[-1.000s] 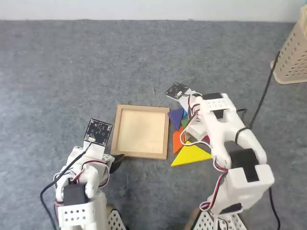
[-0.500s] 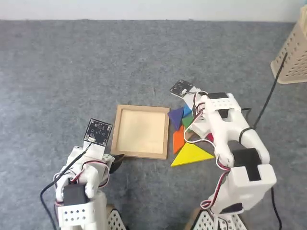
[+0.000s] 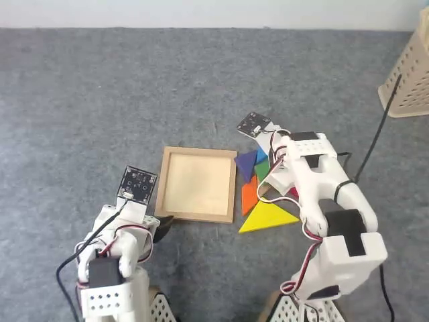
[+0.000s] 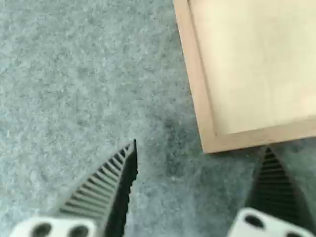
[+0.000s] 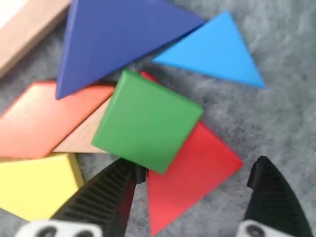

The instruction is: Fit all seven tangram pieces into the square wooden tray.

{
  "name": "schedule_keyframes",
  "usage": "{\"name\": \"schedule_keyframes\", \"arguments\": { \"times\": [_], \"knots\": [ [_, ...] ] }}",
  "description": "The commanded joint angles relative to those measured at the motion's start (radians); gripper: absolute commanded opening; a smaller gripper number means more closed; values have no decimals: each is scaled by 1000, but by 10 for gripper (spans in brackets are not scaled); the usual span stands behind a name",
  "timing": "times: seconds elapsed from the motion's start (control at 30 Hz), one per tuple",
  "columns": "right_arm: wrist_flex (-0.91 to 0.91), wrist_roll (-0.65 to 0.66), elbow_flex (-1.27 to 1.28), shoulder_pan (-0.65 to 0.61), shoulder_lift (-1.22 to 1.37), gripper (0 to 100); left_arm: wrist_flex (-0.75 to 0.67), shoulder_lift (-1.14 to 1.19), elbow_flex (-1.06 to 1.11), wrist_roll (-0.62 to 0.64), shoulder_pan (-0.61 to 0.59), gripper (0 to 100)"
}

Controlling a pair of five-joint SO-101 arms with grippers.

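Down at the lower left of the high view, the left arm's tool (image 3: 162,227) sits just short of the tray's near left corner. Its wrist view shows the left tool (image 4: 197,163) spread wide, with nothing but the grey felt-covered counter (image 3: 100,100) between the toothed fingers.

Mid-frame lies the square wooden tray (image 3: 198,184), flat, its floor bare wood. One corner of its rim (image 4: 197,89) lies just ahead of the left tool.

Just beside the tray's right rim, the pieces are bunched together. The large yellow triangle (image 3: 268,216) is nearest, with its long edge running from lower left to right and its apex pointing up the frame. The orange parallelogram (image 3: 249,194) lies above it, with its long axis running roughly along the tray's rim. Then come the green square (image 3: 261,169), the dark blue triangle (image 3: 246,163) and the light blue triangle (image 3: 261,155).

The right arm hangs over this cluster and hides most of the red triangle (image 3: 292,193). From the wrist, the right tool (image 5: 197,182) is wide open over the red triangle (image 5: 192,163) and grips nothing. The green square (image 5: 148,121) lies turned and covers part of the red one and part of a pale wooden piece (image 5: 81,136) whose shape is hard to make out.

At the far upper right, a perforated beige basket (image 3: 409,74) is cut off by the frame edge.
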Motion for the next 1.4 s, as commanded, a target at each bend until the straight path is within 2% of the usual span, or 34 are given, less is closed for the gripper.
{"name": "schedule_keyframes", "arguments": {
  "times": [0.0,0.13,0.4,0.73,0.93,1.13,1.37],
  "knots": [
    [-25,55,3,2,-12,329,0,-14,-5,-5,5,353],
    [-24,77,3,2,-12,316,0,-14,-5,-5,5,353],
    [-22,74,3,4,-12,166,0,-14,-5,-5,5,353],
    [-21,-86,-20,44,-27,159,0,-14,-5,-5,5,353],
    [90,-201,-101,117,-127,159,0,-14,-5,-5,5,353],
    [165,-275,-107,76,-260,159,0,-14,-5,-5,5,353],
    [222,-402,-112,-39,-437,159,0,-14,-5,-5,5,353]
  ]
}}
